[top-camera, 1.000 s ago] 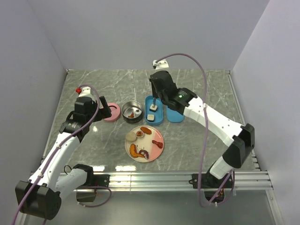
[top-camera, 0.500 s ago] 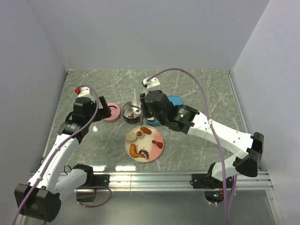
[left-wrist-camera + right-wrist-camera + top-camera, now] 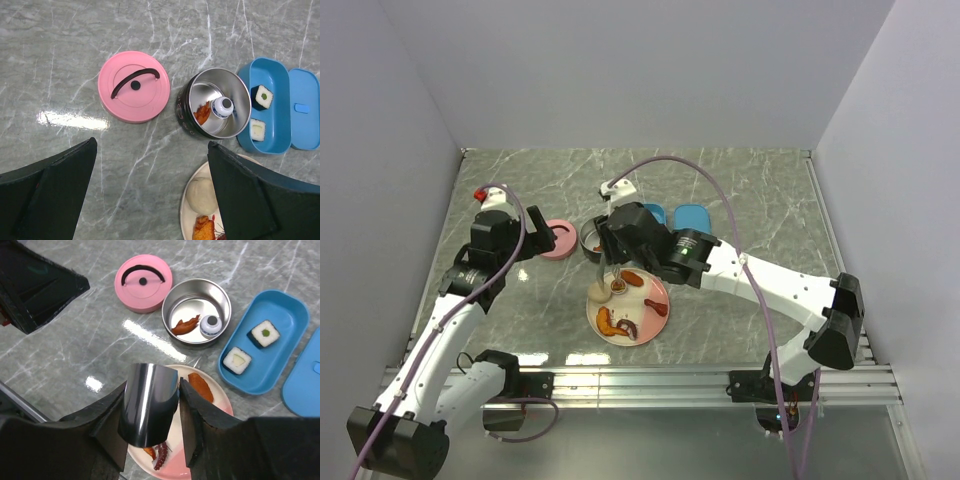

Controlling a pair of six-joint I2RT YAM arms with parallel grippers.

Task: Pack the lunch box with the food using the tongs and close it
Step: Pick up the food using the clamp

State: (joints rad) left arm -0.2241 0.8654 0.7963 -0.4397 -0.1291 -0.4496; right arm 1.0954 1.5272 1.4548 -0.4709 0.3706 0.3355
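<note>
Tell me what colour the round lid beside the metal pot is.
Pink. The lid shows best in the left wrist view.

Marble table (image 3: 760,190), steel bowl (image 3: 240,90), pink lid (image 3: 134,85) left of it, blue lunch box (image 3: 277,80) then blue lid (image 3: 302,115) right, pink plate (image 3: 222,402) nearer.

The blue lunch box (image 3: 272,75) lies open on the desk, its lid (image 3: 305,125) just to its right and two white sushi squares (image 3: 262,97) inside. The silver tongs (image 3: 148,400) point down over the pink plate (image 3: 217,392), which carries a beige bun (image 3: 204,195) and an orange shrimp (image 3: 202,227).
</note>
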